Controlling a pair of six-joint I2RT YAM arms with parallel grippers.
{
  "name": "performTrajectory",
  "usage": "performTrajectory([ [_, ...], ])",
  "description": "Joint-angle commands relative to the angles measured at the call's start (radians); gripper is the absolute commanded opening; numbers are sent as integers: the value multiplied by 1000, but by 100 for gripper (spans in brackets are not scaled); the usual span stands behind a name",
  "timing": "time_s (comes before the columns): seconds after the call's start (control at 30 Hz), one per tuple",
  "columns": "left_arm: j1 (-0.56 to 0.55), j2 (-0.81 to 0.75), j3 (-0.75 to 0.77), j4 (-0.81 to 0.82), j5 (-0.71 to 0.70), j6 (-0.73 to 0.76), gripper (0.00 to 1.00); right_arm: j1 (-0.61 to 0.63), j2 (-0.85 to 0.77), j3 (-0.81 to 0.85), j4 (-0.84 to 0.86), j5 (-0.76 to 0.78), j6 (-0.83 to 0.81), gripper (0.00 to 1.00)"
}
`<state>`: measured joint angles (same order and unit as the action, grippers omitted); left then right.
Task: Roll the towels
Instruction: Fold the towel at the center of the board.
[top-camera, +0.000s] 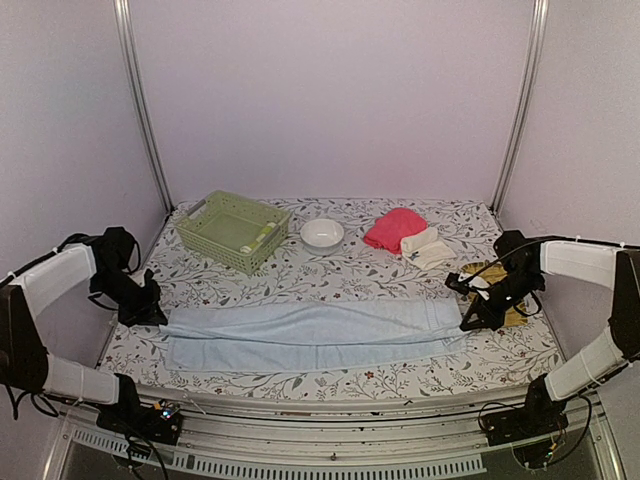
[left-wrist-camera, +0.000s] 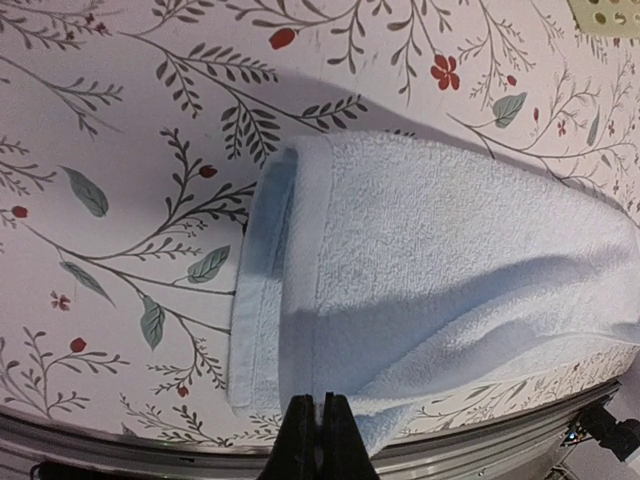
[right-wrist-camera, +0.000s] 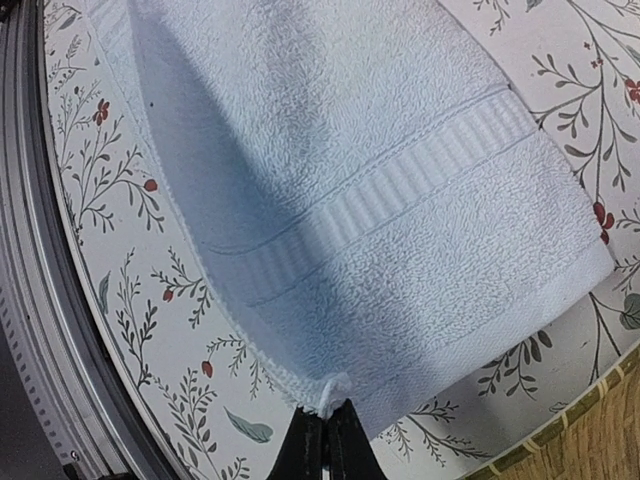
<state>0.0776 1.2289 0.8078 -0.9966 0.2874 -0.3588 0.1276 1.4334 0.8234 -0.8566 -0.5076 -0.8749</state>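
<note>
Top external view showed a floral table (top-camera: 340, 275) ringed by lilac walls (top-camera: 330, 100), the blue towel (top-camera: 310, 335) stretched along its near edge. Its ends sat pinched in the left claw (left-wrist-camera: 318, 405) and right claw (right-wrist-camera: 326, 408).

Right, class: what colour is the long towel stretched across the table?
Pale blue towel; top external view shows it best.

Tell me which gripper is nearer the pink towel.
Right. The right gripper pinches the right end of the blue towel, with the pink towel a little way behind it. The left gripper pinches the left end, much farther away.
</note>
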Motion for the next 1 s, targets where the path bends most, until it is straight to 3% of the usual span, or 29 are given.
performTrajectory([
  [0.0, -23, -17, 3, -54, -29, -22, 0, -8, -7, -21, -36, -9, -55, 4],
  [0.97, -79, -138, -13, -89, -136, -80, 0, -8, -57, -113, -2, 78, -131, 8],
])
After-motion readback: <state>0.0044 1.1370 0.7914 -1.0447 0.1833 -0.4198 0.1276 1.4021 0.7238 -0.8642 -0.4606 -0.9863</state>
